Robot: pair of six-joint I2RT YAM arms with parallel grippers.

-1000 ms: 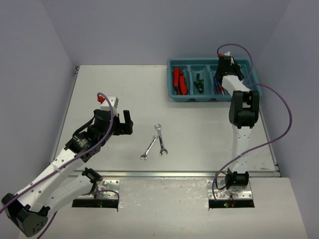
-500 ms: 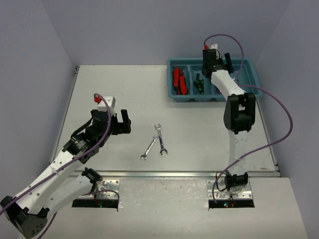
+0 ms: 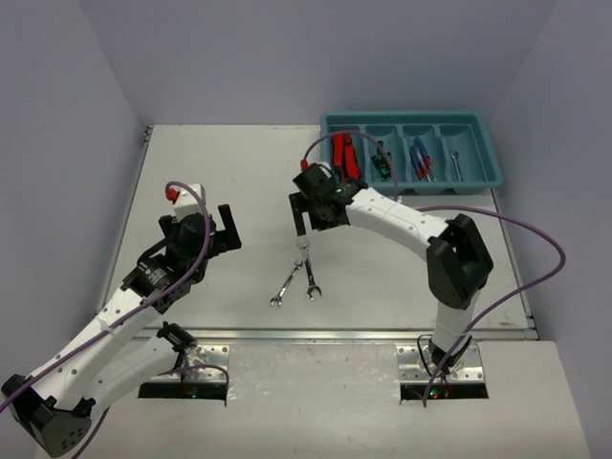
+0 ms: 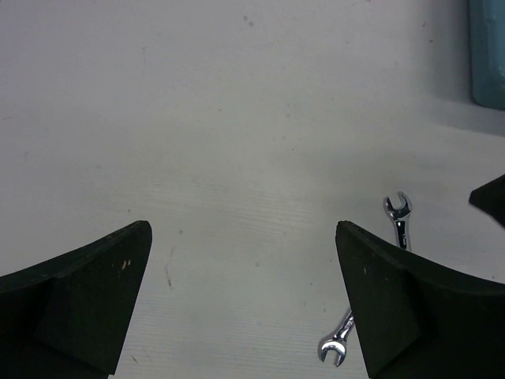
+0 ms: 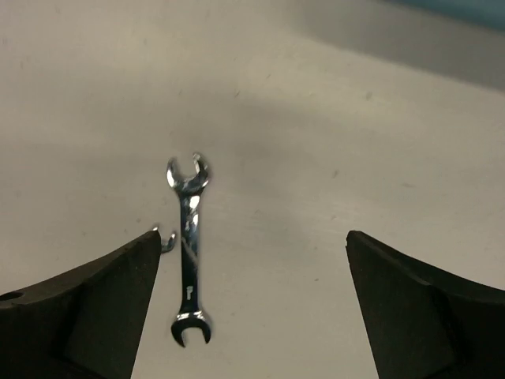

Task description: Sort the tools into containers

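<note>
Two silver wrenches lie on the table: one pointing away from me, the other slanted to its left. My right gripper hangs open over the far end of the first wrench, which sits near the left finger in the right wrist view. My left gripper stands open to the left, holding nothing. The teal tray at the back right holds red knives, green-black screwdrivers, blue screwdrivers and one wrench, each kind in its own compartment.
The left wrist view shows both wrenches to its right and a corner of the tray. The right arm's links stretch across the table between the tray and the wrenches.
</note>
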